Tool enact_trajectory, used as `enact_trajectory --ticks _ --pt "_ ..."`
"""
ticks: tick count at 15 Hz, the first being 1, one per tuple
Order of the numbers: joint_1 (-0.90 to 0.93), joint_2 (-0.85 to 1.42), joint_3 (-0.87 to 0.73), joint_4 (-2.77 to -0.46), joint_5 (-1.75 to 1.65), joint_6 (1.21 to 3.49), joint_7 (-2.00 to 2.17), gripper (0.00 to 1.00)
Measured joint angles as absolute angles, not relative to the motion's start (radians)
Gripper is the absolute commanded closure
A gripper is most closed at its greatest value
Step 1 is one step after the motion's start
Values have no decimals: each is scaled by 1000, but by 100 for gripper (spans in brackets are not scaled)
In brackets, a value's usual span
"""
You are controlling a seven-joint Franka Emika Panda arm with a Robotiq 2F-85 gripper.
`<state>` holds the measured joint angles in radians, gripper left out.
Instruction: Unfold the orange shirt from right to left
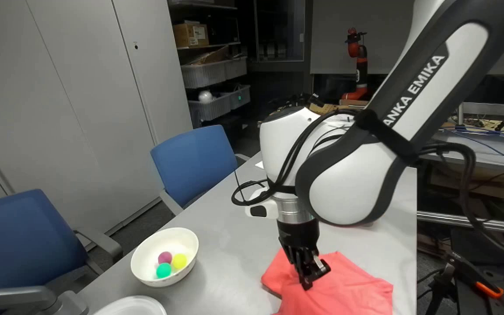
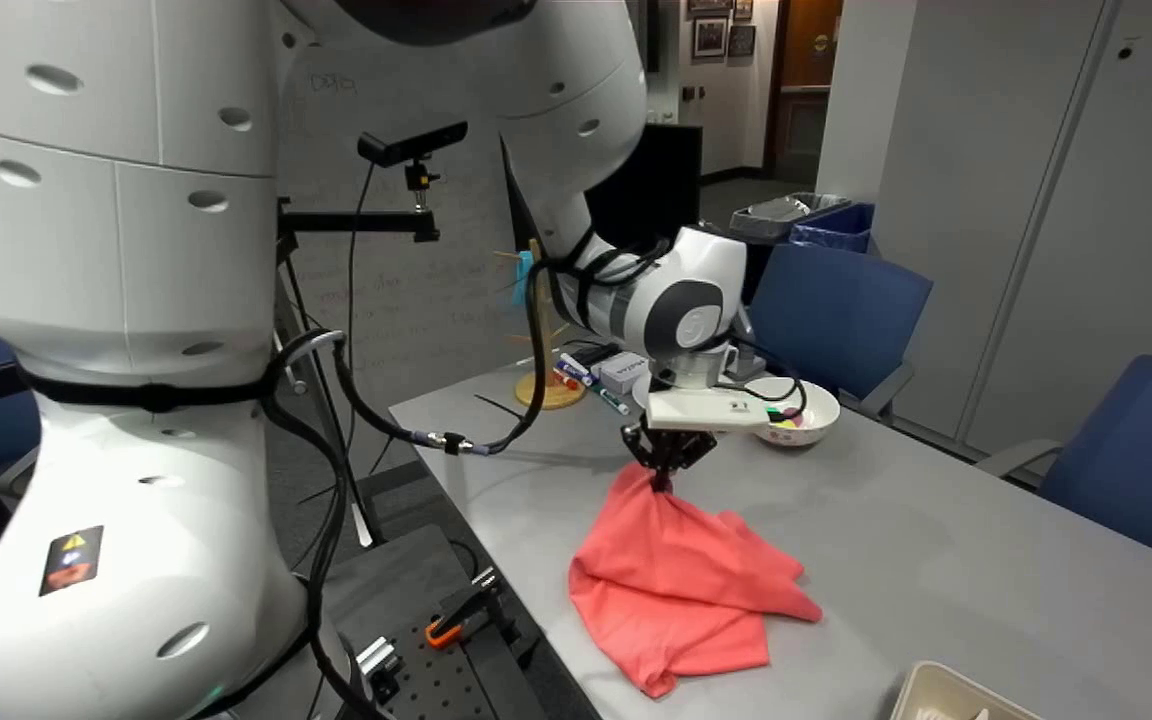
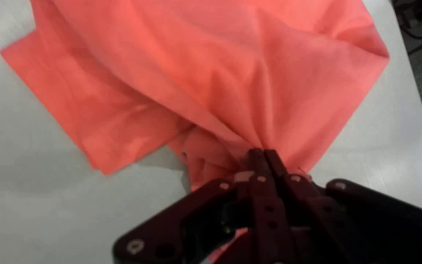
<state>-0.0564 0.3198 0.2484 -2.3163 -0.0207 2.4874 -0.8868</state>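
The orange shirt [image 1: 344, 288] lies crumpled on the grey table in both exterior views [image 2: 681, 575]. It fills much of the wrist view [image 3: 203, 69], where folds run together into the fingertips. My gripper [image 1: 311, 280] points down at the shirt's edge, at the far end of the cloth in an exterior view [image 2: 661, 485]. In the wrist view the two fingers [image 3: 264, 152] are together with cloth pinched between their tips. The cloth is pulled up into a peak there, while the rest lies on the table. A part of the shirt under the gripper is hidden.
A white bowl [image 1: 145, 251] with purple, yellow and green balls stands on the table [image 2: 936, 540]. A white plate [image 1: 134, 305] and a beige tray [image 2: 961, 680] are near view edges. Markers [image 2: 576, 368] and a wooden stand [image 2: 551, 393] are at the table's far end. Blue chairs [image 1: 195, 162] line one side.
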Motion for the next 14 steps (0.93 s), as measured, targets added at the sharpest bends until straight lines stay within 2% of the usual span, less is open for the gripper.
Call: enact_trajectory --ticks 12,13,14 --pt "89 246 469 -2392 215 2414 -1240 99" --pt "95 246 476 -2394 230 2391 -1280 71" --pt "102 247 478 -2395 234 2363 -1311 70"
